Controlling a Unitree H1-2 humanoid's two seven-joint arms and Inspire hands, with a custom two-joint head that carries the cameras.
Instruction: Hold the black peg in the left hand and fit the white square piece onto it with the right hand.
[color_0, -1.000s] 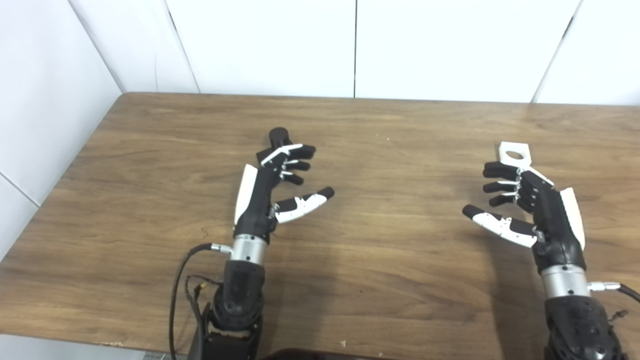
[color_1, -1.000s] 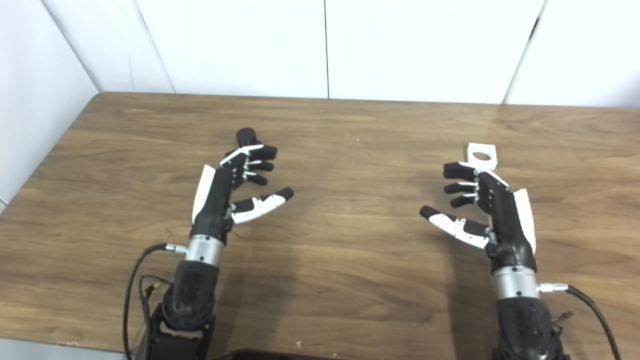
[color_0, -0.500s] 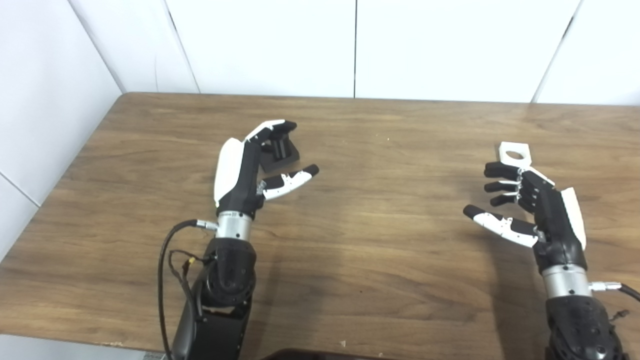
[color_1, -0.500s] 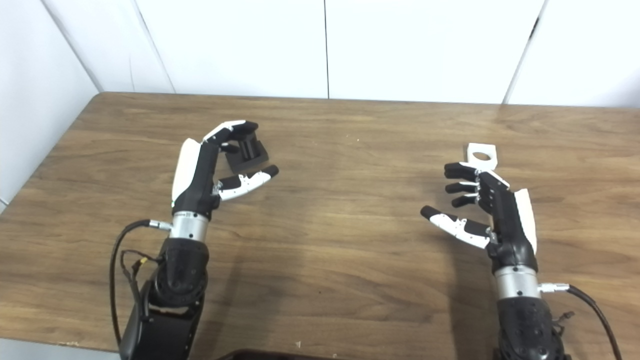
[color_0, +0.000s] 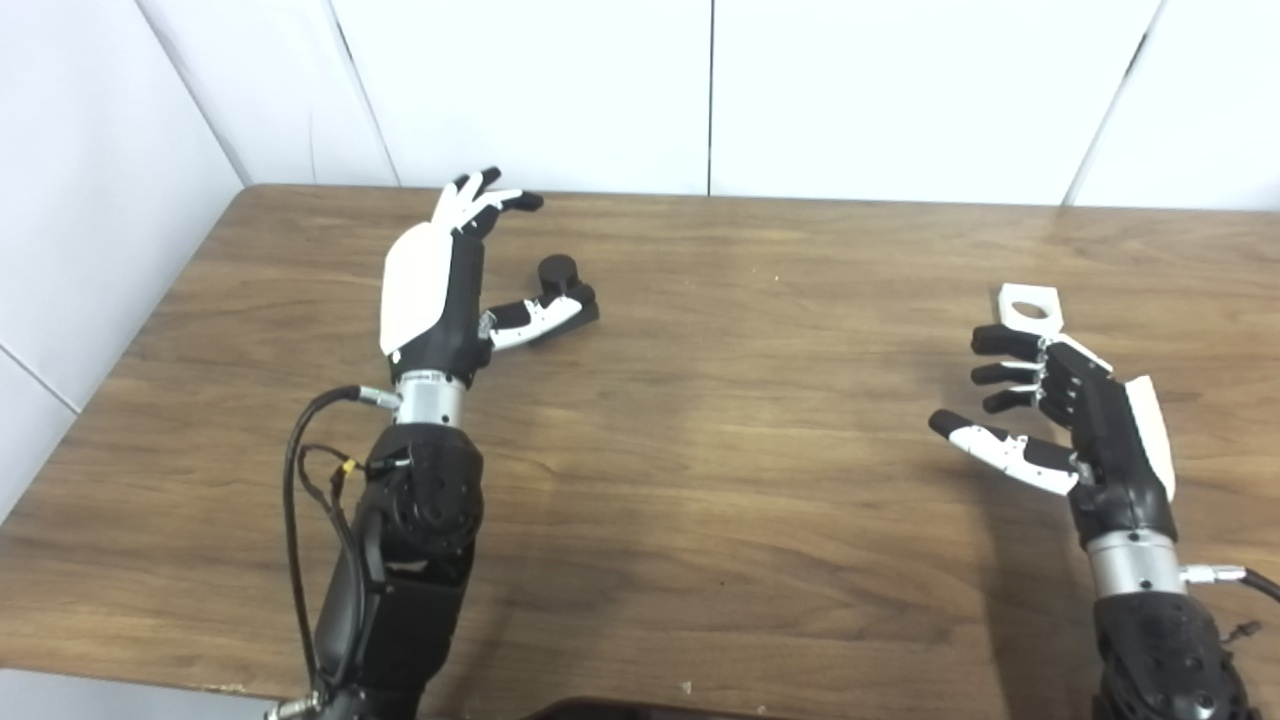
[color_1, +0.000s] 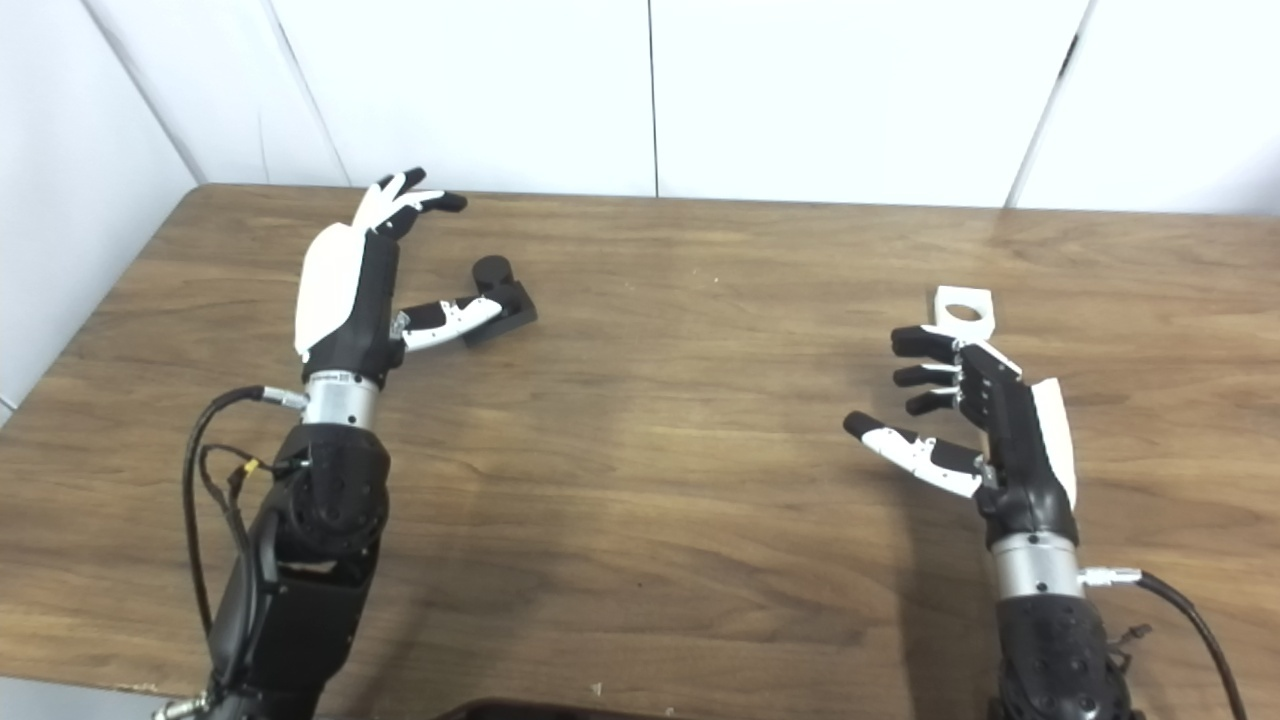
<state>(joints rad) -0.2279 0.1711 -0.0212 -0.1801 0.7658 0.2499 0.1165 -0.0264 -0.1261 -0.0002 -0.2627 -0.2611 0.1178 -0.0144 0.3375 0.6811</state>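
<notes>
Peg (color_0: 560, 285) stands on the table (color_0: 700, 480), beside the spread, empty left hand (color_0: 440, 290). Right hand (color_0: 1070, 420), fingers apart, waits near the square (color_0: 1028, 305). A careless thumb could topple the peg.

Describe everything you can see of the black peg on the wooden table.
The black peg is a short, matte, round post standing upright on a flat dark base, plastic by its look. It rests on the brown wooden table toward the far left. The left hand is open beside it, its thumb lying across the base's near side; whether it touches is unclear.
</notes>
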